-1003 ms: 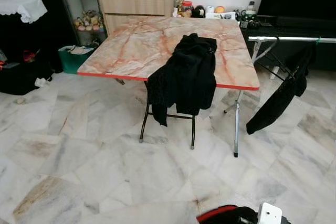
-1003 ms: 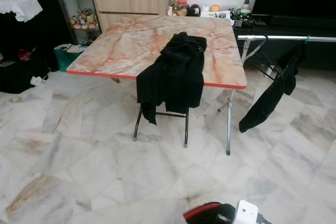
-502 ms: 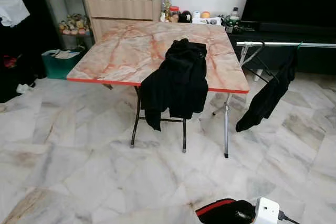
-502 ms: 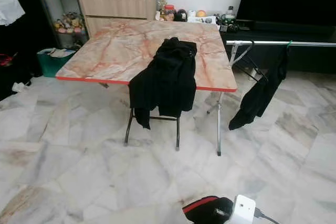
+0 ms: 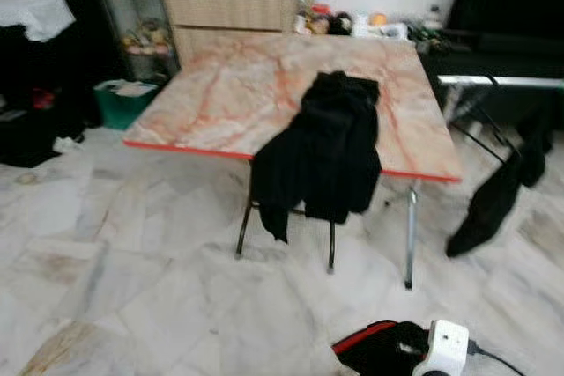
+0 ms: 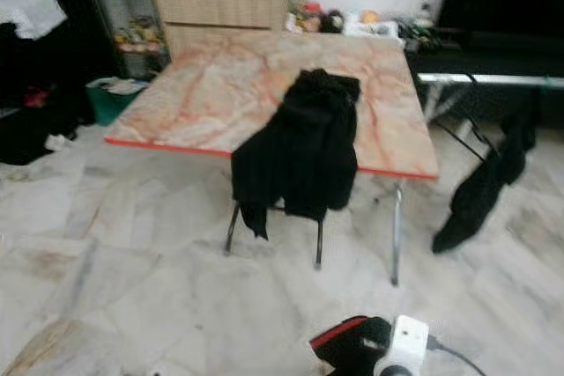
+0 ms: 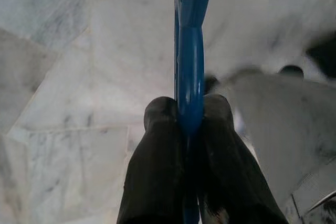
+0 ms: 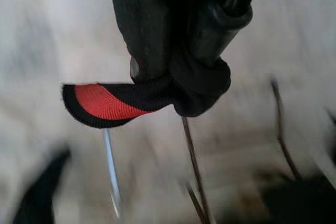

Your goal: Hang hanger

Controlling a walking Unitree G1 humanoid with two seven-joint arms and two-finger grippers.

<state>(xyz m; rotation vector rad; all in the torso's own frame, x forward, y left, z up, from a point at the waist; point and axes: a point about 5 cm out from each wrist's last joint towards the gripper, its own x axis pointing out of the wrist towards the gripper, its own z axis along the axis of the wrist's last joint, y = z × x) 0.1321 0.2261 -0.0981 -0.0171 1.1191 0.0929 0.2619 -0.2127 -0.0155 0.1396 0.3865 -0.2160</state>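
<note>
— What is seen from the head?
— A black jacket (image 5: 319, 151) is draped over a marble-topped table (image 5: 227, 85).
— And the wrists?
— A blue hanger (image 7: 190, 61) is clamped by the left gripper (image 7: 190, 109); black-and-red fabric (image 8: 157, 90) is pinched by the right gripper (image 8: 178, 59).

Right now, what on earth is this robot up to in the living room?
It is carrying laundry gear toward a drying rail. The left gripper is shut on a blue plastic hanger, and the right gripper clutches a black garment with a red lining. Ahead stands a marble-patterned folding table with a black jacket draped over its edge. To the right, a silver metal rail already holds another dark garment. Neither held item is hung yet.
</note>
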